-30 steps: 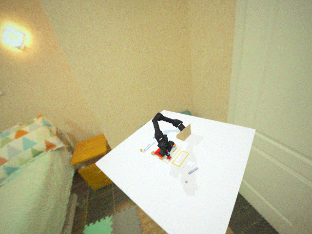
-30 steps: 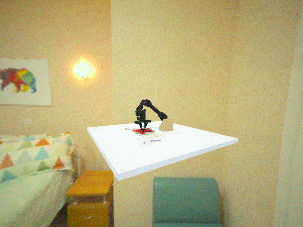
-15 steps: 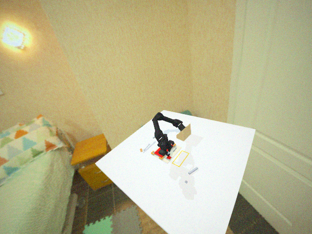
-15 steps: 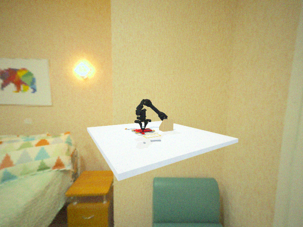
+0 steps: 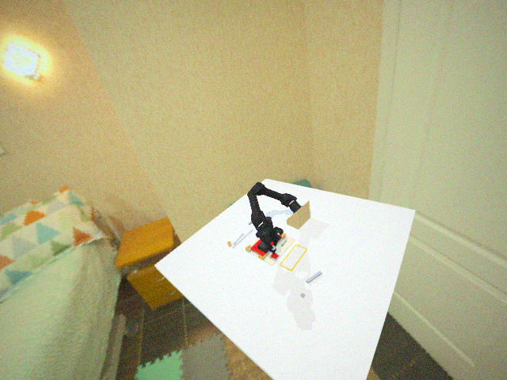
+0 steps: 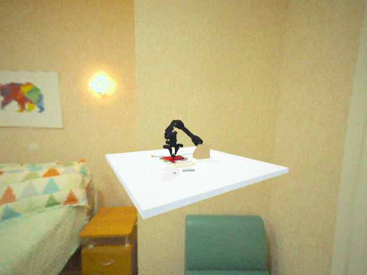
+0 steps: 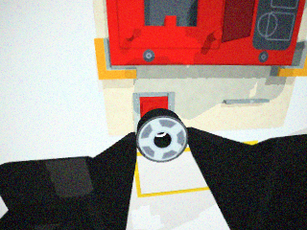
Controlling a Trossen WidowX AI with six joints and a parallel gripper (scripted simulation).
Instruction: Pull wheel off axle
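The wheel (image 5: 273, 247) (image 6: 173, 154) (image 7: 149, 145), with a dark tyre and pale spoked face, is held between the fingers. My gripper (image 5: 273, 248) (image 6: 173, 155) (image 7: 161, 134) is shut on it, face up, above the small red block (image 5: 274, 256) (image 6: 173, 161) (image 7: 153, 103) on the board. In the exterior view a thin dark upright shows between fingers and block. Its hub hole looks mostly black; whether the axle tip is still inside cannot be told. The marked area is a yellow outline (image 5: 299, 259) (image 6: 186, 165) (image 7: 174, 192) beside the board, with no wheel in it.
A larger red unit (image 5: 256, 246) (image 7: 192, 57) with orange corner pieces is on the beige board (image 7: 117, 107). A tan block (image 5: 299, 215) (image 6: 201, 152) stands by the arm's base. A grey bar (image 5: 314, 276) (image 6: 188, 170) and small grey piece (image 5: 303, 295) (image 6: 175, 172) lie beyond the outline.
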